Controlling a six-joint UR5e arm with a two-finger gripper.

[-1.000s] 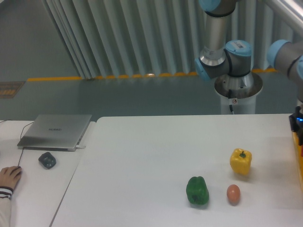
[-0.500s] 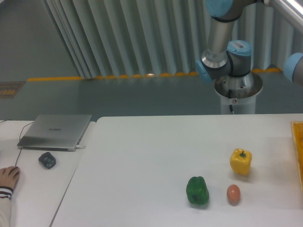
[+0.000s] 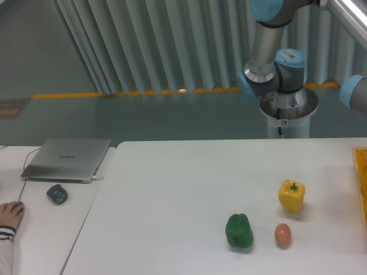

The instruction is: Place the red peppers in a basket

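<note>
The red peppers do not show anywhere in this view. Only a thin yellow-orange edge of the basket (image 3: 362, 177) shows at the right border of the table. The gripper is out of the frame; of the arm I see only the base column (image 3: 269, 51) behind the table and a blue-grey joint (image 3: 354, 94) at the right edge.
On the white table (image 3: 172, 200) stand a yellow pepper (image 3: 291, 195), a green pepper (image 3: 239, 231) and a brown egg (image 3: 282, 235). On the left table lie a shut laptop (image 3: 67, 159) and a dark mouse (image 3: 57, 193). A person's hand (image 3: 10, 215) rests at the far left.
The dark gripper part seen above the basket edge one second ago has left the frame to the right. The arm's upper joint has shifted right and down. The table objects have not moved.
</note>
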